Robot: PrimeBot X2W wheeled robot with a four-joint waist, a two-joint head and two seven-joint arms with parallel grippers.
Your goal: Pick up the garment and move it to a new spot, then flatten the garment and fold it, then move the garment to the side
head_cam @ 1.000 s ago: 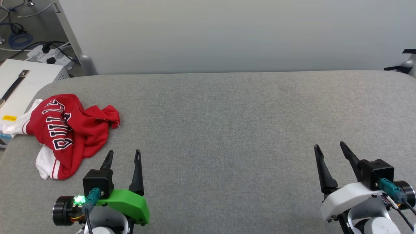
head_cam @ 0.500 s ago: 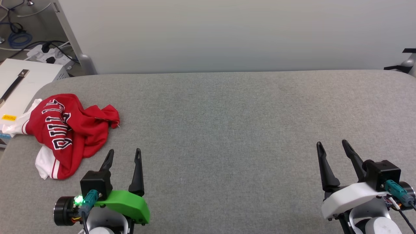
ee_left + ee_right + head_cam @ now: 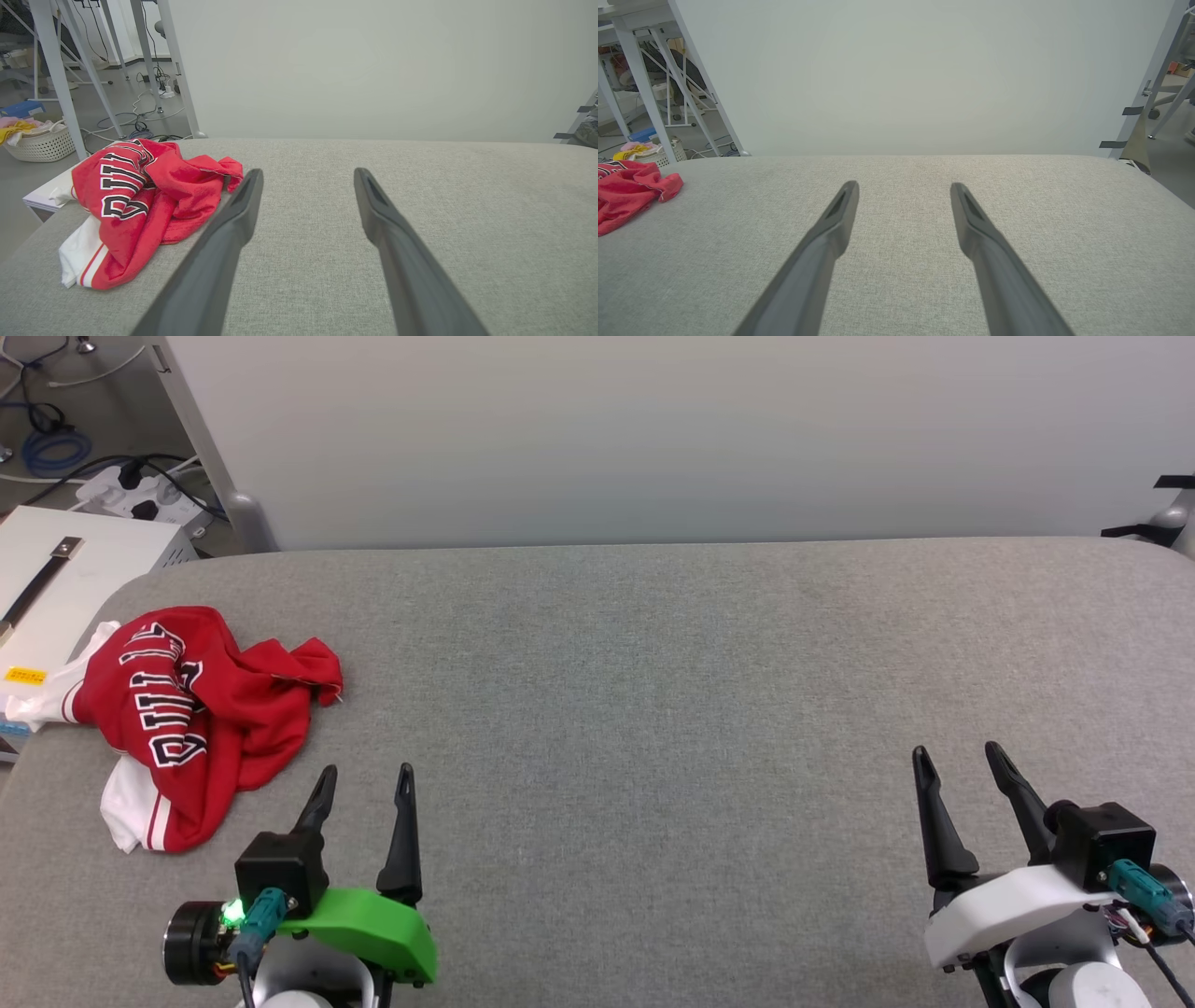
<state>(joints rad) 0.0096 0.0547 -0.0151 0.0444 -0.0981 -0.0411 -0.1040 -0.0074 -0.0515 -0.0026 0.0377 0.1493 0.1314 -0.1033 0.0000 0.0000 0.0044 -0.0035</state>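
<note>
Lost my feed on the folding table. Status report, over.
Left gripper open, empty. Right gripper open, empty. Shirt crumpled at the left edge of the table, untouched. Only bare grey surface between left gripper and shirt.

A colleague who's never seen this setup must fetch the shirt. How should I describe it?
Start at the wide grey padded table before the pale wall. At its left end, beside a white box, a shirt lies crumpled in a heap. It is bright red against the grey, with white striped-trim sleeves and black, white-edged lettering.
</note>
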